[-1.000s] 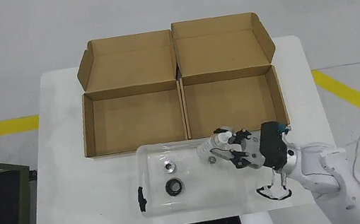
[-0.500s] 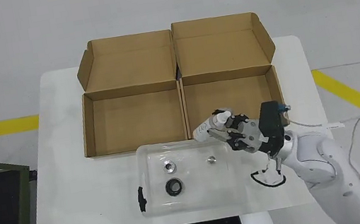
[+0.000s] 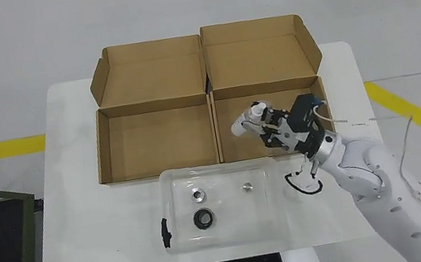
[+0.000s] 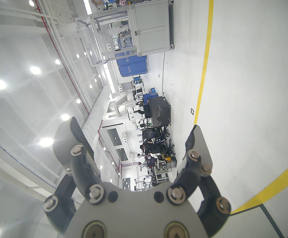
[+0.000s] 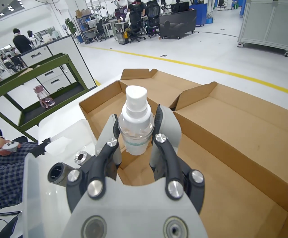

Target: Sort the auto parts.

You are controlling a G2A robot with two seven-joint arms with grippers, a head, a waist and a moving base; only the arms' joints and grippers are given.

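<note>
Bright, even light falls from above in the top view, so I see only soft, faint shadows on the white table [image 3: 79, 195]. The clear bin [image 3: 233, 215], at six o'clock on the table, shines pale. The cardboard boxes [image 3: 157, 140], at twelve o'clock, look a bit darker near their walls. In the left wrist view, round ceiling lamps [image 4: 46, 142] glare with hazy rings. The yellow floor line [image 4: 203, 67] bends like a bow.

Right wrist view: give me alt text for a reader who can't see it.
The right end effector grips a small clear spray bottle with a white cap above an open cardboard box. Beside it, a clear bin holds a silver part and a black cylindrical part.
</note>
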